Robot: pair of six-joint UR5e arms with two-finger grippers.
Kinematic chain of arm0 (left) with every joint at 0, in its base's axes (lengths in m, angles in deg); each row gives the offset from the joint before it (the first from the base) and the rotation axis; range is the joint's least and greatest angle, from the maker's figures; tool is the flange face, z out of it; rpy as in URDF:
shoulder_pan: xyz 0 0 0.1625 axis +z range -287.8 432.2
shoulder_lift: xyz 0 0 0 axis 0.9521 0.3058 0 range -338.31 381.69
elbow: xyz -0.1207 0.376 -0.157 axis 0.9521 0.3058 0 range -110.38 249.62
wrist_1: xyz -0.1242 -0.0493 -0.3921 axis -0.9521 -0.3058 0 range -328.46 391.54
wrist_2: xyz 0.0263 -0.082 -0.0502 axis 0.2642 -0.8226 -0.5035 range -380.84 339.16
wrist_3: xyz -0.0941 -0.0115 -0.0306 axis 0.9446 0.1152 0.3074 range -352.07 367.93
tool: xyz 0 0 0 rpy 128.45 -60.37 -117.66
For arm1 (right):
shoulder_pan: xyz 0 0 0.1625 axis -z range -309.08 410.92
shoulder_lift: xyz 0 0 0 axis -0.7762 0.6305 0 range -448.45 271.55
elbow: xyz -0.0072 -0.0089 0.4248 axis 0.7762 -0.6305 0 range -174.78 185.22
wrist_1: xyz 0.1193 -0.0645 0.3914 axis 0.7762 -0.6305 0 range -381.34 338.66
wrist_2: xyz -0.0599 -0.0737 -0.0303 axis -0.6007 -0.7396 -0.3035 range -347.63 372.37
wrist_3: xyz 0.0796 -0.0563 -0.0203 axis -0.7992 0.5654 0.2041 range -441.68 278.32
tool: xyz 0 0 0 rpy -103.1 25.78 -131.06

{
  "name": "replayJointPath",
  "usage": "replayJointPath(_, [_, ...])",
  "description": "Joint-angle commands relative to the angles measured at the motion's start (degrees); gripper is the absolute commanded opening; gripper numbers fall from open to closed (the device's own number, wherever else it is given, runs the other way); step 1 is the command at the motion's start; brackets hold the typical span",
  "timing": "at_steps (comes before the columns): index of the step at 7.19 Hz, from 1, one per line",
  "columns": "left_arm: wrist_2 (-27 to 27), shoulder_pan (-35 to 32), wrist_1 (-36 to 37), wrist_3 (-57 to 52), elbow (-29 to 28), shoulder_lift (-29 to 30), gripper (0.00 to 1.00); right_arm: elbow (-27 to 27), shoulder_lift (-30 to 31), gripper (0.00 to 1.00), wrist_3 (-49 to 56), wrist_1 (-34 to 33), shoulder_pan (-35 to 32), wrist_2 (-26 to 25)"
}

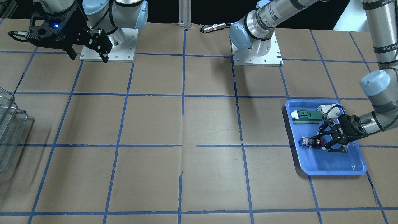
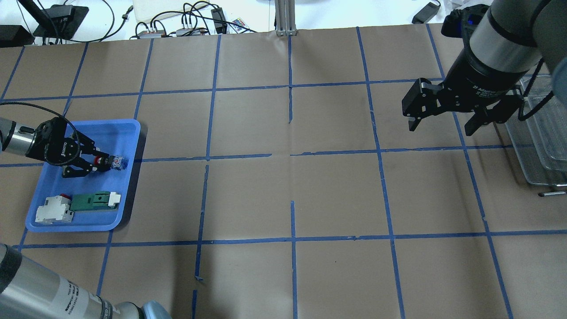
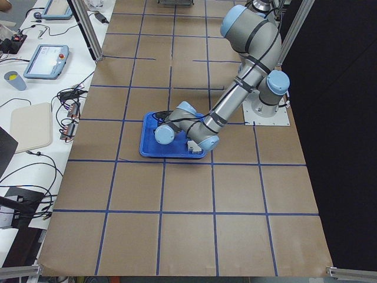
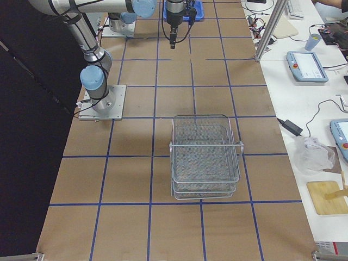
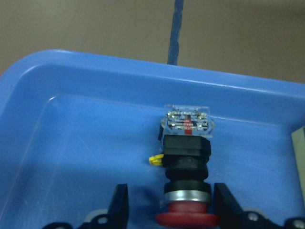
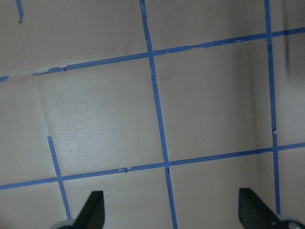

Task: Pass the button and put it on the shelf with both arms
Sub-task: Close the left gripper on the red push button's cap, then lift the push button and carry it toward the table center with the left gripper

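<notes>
- Now the left tool [image 2: 95, 163] straddles the button [image 5: 187, 162], which lies on its side in the blue tray [image 5: 86, 119]; the jaws are part-open, with a gap on one side.
- It would be best to centre first, close evenly on the red head [image 5: 188, 219], then lift straight up.
- The right tool [image 2: 440, 128] hangs wide open over the tabletop [image 2: 288, 190], near the shelf [image 4: 205, 157].

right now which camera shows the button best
Left wrist-mounted: the button is close up, red head, black collar and clear rear block distinct. Overhead and front-facing show it tiny in the blue tray; the other three views don't show it.
</notes>
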Motion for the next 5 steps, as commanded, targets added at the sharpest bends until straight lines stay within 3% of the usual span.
replayJointPath(1, [0.0,0.0,-1.5,-0.5,-0.3,-1.4,0.00,0.0,0.0,1.00,-8.5,-0.2,0.1,0.0])
replayJointPath(2, [-0.1,-0.4,-4.0,-0.6,-1.4,-2.4,0.00,0.0,0.0,1.00,-14.3,-1.4,0.1,0.0])
replayJointPath(4, [-2.7,-4.2,-19.6,0.8,-7.8,-6.5,0.00,0.0,-0.1,1.00,-22.0,-7.6,0.1,-1.0])
replayJointPath(5, [-2.7,-6.7,-23.1,0.9,-10.5,-8.5,0.00,0.3,-0.2,1.00,-29.2,-9.6,0.1,-3.5])
